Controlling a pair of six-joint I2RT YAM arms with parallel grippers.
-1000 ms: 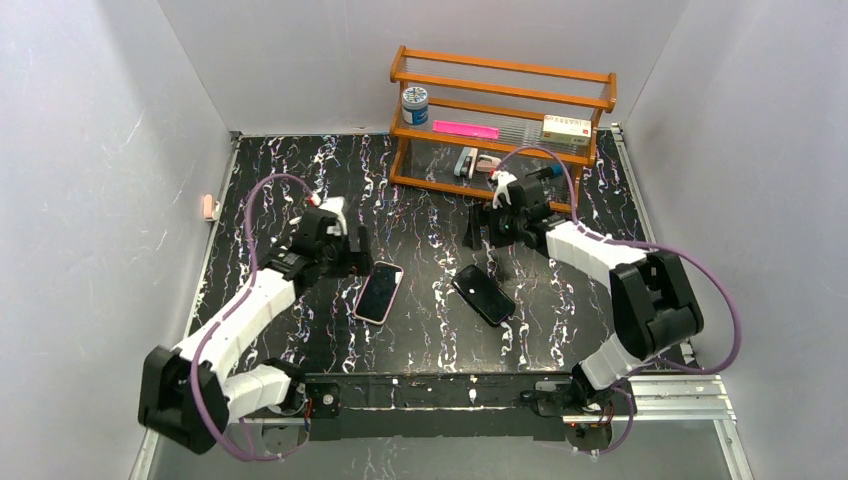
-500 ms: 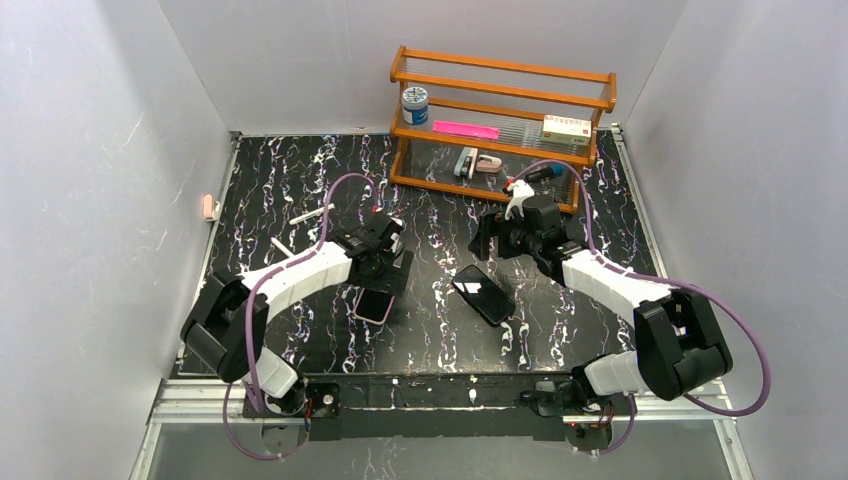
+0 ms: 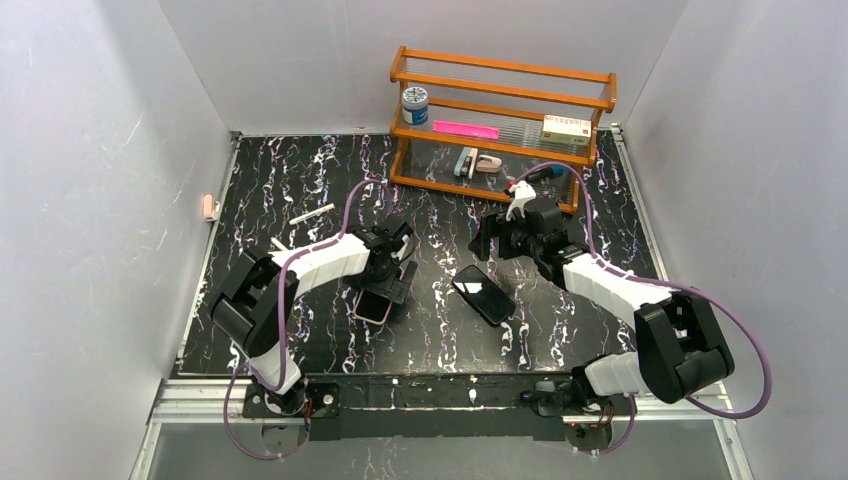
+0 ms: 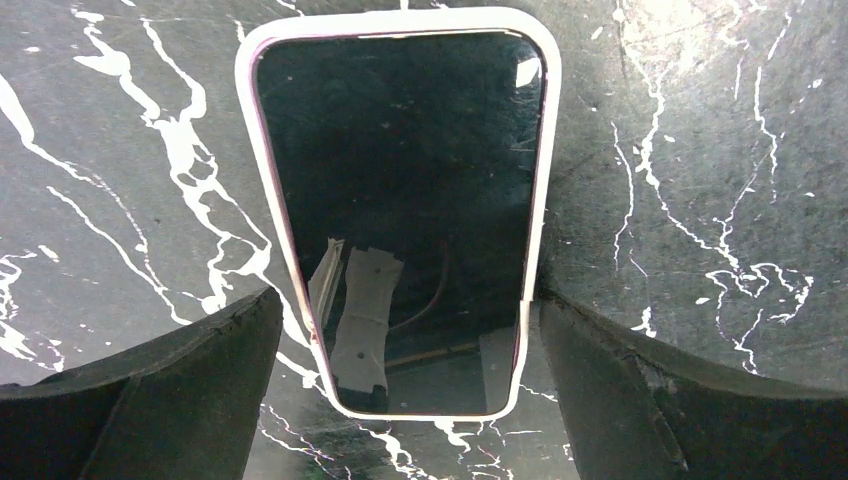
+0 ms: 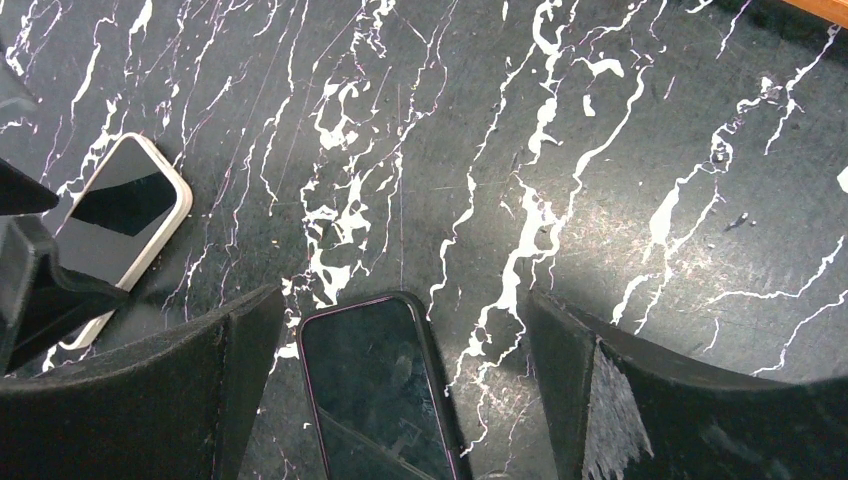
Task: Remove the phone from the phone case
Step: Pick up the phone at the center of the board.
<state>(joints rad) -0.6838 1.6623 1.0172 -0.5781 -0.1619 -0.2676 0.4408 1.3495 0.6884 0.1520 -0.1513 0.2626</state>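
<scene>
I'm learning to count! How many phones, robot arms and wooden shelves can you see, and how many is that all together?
Phones: 2 (white-cased phone, black-cased phone)
Robot arms: 2 (left arm, right arm)
Wooden shelves: 1 (wooden shelf)
Total: 5

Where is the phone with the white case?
In the top view the white-cased phone lies left of centre on the black marbled table, under the left tool, left of the black-cased phone.
</scene>
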